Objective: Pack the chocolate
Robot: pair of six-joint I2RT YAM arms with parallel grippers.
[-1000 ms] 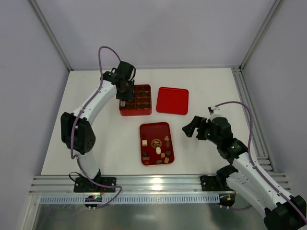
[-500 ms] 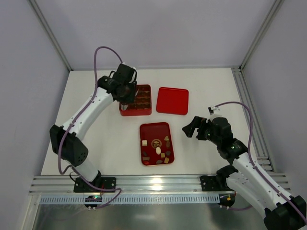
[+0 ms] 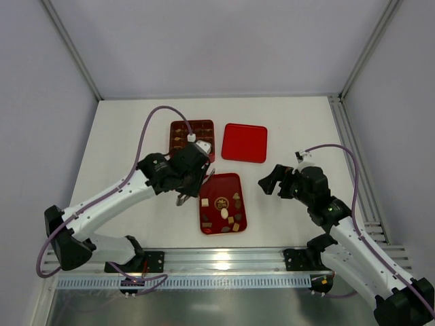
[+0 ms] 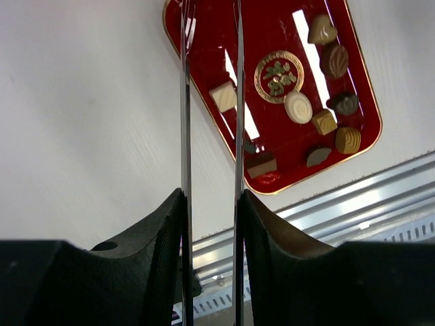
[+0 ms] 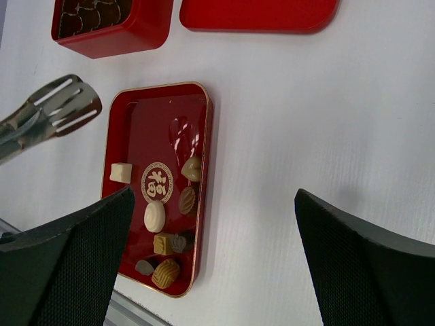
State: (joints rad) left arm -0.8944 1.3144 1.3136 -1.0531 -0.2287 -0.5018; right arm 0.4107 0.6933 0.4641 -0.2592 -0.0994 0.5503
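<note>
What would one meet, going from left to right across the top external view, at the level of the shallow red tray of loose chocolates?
In order: silver metal tongs → shallow red rectangular tray holding assorted small chocolates → open black right gripper.

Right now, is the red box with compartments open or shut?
Open: the box shows its compartments; a red lid lies beside it.

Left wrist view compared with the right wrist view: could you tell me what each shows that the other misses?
Only the left wrist view: the left pincer clamped on the tongs, seen along their blades. Only the right wrist view: the open right pincer, the red grid box and the red lid. Both: the red tray with its loose chocolate, and the tongs.
</note>
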